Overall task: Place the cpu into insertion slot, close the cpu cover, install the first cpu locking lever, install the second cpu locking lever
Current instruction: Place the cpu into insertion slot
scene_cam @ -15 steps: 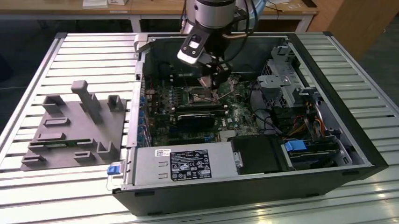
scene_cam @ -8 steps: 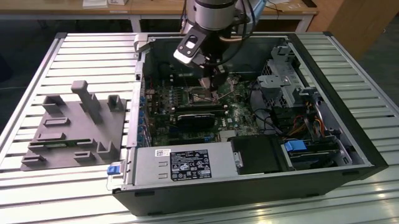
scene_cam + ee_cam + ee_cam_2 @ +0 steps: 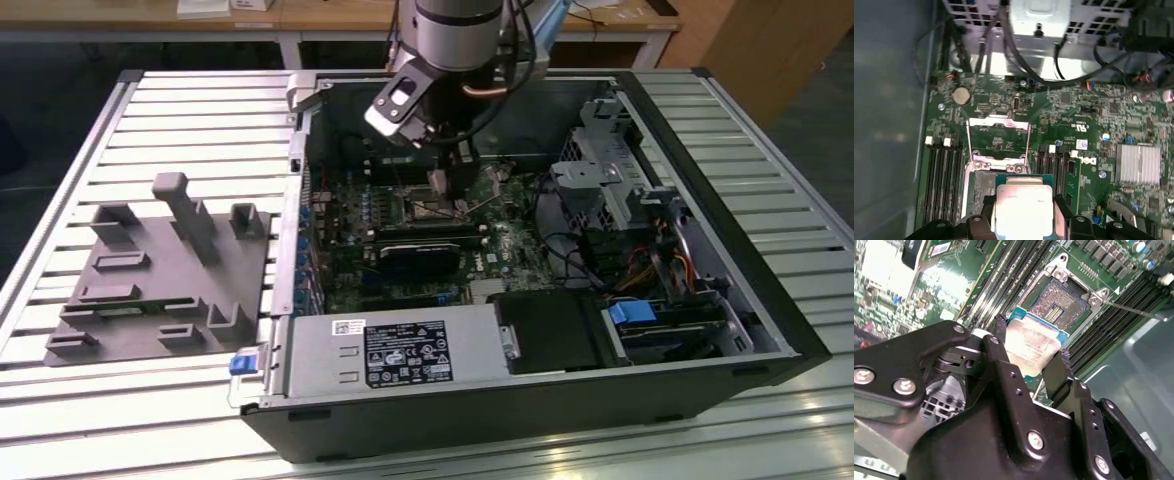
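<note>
- Fingers (image 3: 1004, 372) of the gripper (image 3: 1031, 345): clamped on two opposite edges of the cpu (image 3: 1029, 347), its metal face toward the camera.
- The cpu, seen in both wrist views, hangs over one edge of the insertion slot (image 3: 1060, 300). It overlaps the slot but is not seated, and whether it touches the frame cannot be told.
- Judgement: the placing step is in hand. It would go best with the chip level, its corners squared to the black frame, and lowered straight without sliding across the contacts.
- The cpu cover (image 3: 999, 121) stands raised beyond the slot, leaving the socket open.
- The motherboard (image 3: 340, 255) lies inside the computer case (image 3: 534, 410), which rests on the slatted desk (image 3: 174, 120).
</note>
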### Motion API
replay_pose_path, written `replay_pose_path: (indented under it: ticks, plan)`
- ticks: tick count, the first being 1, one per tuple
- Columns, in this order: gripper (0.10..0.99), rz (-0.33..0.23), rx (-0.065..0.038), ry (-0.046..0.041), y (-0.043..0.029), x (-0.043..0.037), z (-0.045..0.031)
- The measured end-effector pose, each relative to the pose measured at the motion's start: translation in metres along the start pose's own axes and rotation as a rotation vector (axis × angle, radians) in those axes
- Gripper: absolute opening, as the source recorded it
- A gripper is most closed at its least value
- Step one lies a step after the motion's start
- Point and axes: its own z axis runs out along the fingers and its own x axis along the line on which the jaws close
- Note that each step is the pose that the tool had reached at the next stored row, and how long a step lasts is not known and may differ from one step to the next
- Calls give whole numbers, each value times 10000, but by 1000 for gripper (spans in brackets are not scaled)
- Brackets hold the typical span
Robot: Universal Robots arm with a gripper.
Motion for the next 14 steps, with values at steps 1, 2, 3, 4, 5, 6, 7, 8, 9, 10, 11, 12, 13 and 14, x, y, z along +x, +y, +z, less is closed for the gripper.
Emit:
replay_pose_path:
  ticks: [1, 2, 3, 4, 5, 6, 7, 8, 9, 10, 11, 12, 13, 14]
  plan:
    - [541, 101, -1, -7, -5, 2, 8]
    - [541, 156, -3, -11, -11, 6, 18]
    - [541, 178, -3, -14, -18, 12, 28]
    - [541, 189, -4, -14, -24, 18, 38]
    - [541, 194, -4, -12, -31, 24, 47]
    - [541, 195, -4, -9, -36, 31, 58]
    - [541, 196, -5, -5, -41, 38, 69]
    - [541, 196, -4, -3, -45, 48, 80]
    - [541, 196, -4, -2, -48, 58, 90]
    - [541, 196, -4, -2, -51, 70, 103]
    - [541, 196, -4, -2, -55, 81, 114]
    - [541, 196, -5, -2, -59, 92, 125]
    - [541, 196, -5, -1, -63, 101, 138]
    - [541, 196, -5, -1, -66, 107, 150]
